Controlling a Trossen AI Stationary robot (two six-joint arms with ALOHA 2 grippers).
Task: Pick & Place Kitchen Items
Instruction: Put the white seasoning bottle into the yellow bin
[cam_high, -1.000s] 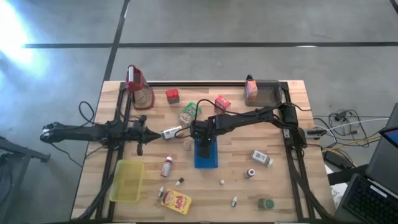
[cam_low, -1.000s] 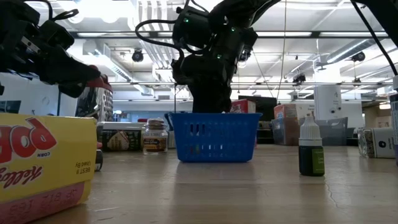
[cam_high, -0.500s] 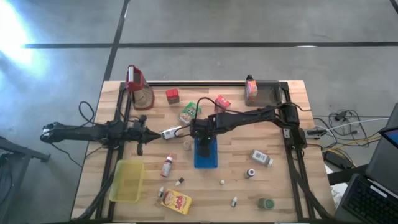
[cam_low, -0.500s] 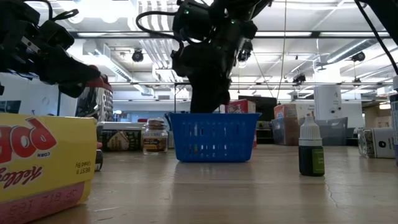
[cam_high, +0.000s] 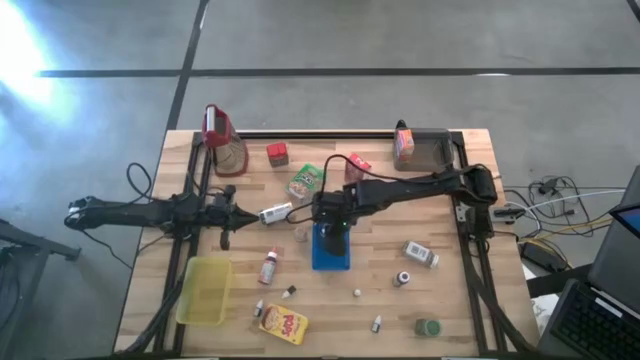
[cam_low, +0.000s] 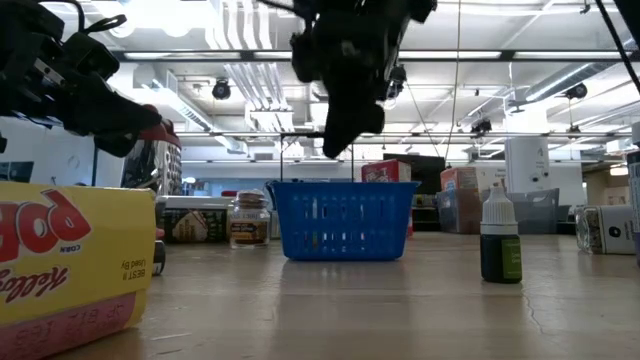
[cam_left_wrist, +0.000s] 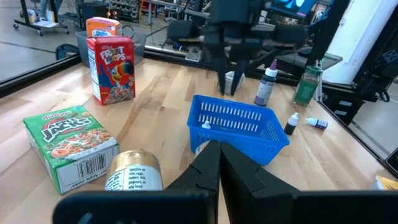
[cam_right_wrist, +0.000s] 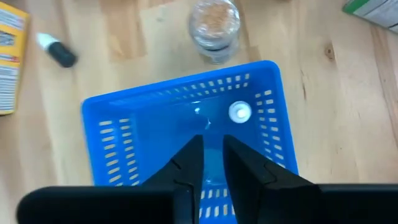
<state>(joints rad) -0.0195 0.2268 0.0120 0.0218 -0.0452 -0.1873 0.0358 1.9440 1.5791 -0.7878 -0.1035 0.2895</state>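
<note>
My right gripper (cam_right_wrist: 212, 146) hangs above the blue perforated tray (cam_high: 331, 250), clear of its rim in the low view (cam_low: 340, 148), its fingers open by a narrow gap and holding nothing. A tiny white-capped bottle (cam_right_wrist: 239, 112) stands inside the tray near one wall. My left gripper (cam_left_wrist: 216, 149) waits shut toward the table's left side (cam_high: 240, 211), next to a small tin (cam_left_wrist: 130, 177) lying on its side and a green carton (cam_left_wrist: 68, 146). Other cartons, bottles and tins are scattered over the table.
A glass jar (cam_right_wrist: 214, 22) stands just beyond the tray's left side. A red carton (cam_left_wrist: 112, 68) stands behind the tray. Also on the table are a yellow tray (cam_high: 205, 290) and a yellow carton (cam_high: 284, 323) near-left, a red-topped jug (cam_high: 222, 135) far-left and a clear bin (cam_high: 430, 148) far-right.
My right gripper has risen from inside the blue tray to well above its rim and drifted slightly toward the table's right. The tray has stayed where it was.
</note>
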